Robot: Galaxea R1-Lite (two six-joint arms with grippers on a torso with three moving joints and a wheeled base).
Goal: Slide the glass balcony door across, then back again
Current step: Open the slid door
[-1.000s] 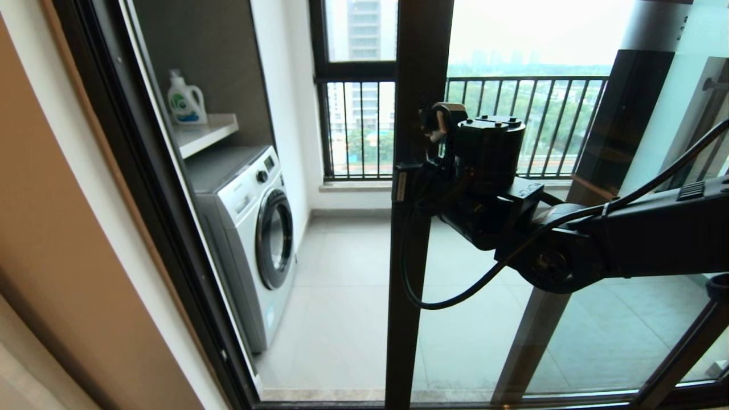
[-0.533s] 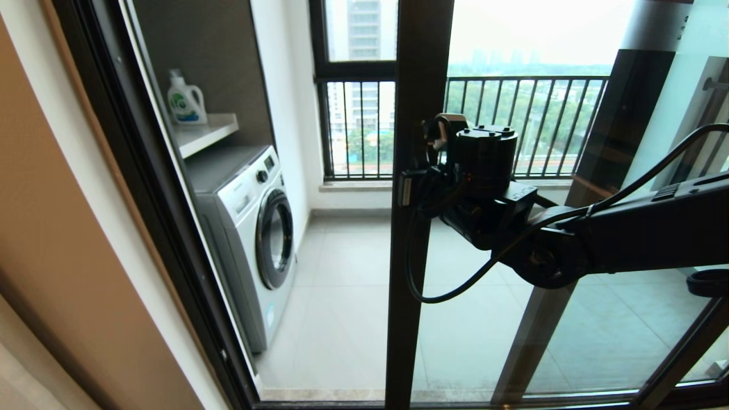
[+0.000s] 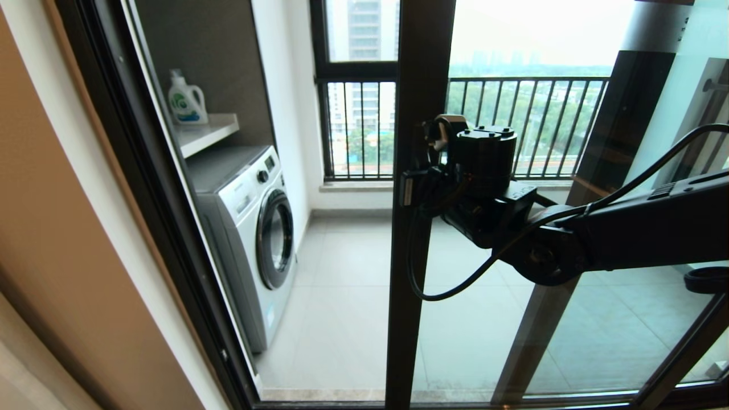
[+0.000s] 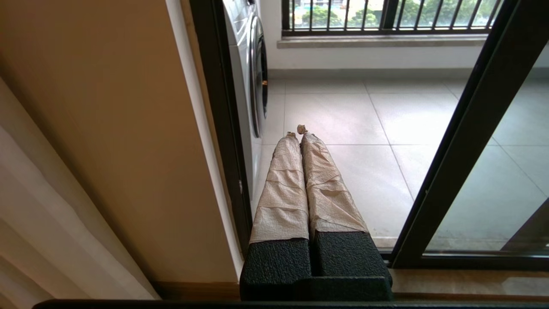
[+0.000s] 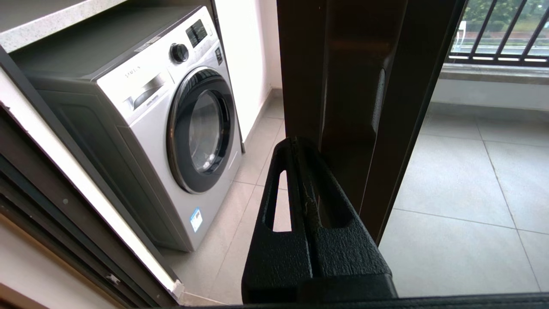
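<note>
right tool (image 5: 300, 148), fingers pressed together and holding nothing, sits against the upright edge of the dark brown framed glass balcony door (image 3: 418, 85), whose long axis runs floor to ceiling; the left tool (image 4: 300, 133), also closed, hangs low, farther off.

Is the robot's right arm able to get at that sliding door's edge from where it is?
Probably yes: the right gripper, fingers shut, already sits at the leading edge of the glass balcony door, with nothing between them; whether it actually touches is unclear.
</note>
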